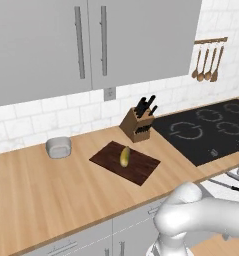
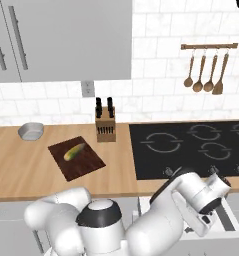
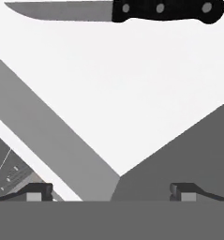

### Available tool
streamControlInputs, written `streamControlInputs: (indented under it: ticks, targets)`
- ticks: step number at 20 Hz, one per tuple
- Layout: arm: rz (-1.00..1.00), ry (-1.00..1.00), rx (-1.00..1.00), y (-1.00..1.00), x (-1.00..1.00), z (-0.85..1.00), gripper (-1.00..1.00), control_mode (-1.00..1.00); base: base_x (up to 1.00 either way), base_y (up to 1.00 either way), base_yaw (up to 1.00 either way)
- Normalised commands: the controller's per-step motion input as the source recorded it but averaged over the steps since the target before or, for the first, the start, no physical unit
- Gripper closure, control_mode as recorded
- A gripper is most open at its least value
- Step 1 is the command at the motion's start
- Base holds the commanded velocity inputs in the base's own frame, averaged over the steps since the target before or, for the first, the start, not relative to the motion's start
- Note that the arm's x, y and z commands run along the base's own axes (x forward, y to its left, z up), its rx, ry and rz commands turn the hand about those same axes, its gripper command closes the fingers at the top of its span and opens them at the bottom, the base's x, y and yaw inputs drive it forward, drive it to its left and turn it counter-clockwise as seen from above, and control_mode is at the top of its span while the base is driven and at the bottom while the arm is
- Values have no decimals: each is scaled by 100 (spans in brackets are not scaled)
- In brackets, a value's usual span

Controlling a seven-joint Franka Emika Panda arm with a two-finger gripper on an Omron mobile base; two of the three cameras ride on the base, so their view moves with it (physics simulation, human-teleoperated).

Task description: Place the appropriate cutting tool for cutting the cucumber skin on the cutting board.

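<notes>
The gripper (image 3: 111, 192) hung over an open white drawer (image 3: 132, 93), jaws spread wide and empty. A black-handled knife (image 3: 118, 10) lay crosswise at the far end, well apart; the peeler I could not find. On the table (image 1: 51, 185) the cucumber (image 1: 125, 156) rested mid cutting board (image 1: 141, 172), with bare board around it.

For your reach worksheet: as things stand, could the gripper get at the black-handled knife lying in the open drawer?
Probably yes. In the hand view the gripper is open, its fingertips wide apart and pointing into the white drawer, and nothing lies between them and the knife at the far edge. It is not the peeler, though.
</notes>
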Motion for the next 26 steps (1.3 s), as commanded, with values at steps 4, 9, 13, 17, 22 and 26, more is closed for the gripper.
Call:
streamControlInputs:
  ticks: [4, 9, 13, 17, 22, 26]
  targets:
    - [0, 8, 5, -68, -80, -70, -100, -100, 0, 0, 0]
    - [-1, 8, 8, -75, -95, -46, -100, -100, 0, 0, 0]
    - [-2, 17, 9, -70, -76, -17, -100, -100, 0, 0, 0]
    - [0, 7, 6, -51, 33, 27, -100, -100, 0, 0, 0]
    - [5, -13, 6, -9, 98, 8, -100, -100, 0, 0, 0]
    - [13, -34, 1, 0, 59, -18, -100, -100, 0, 0, 0]
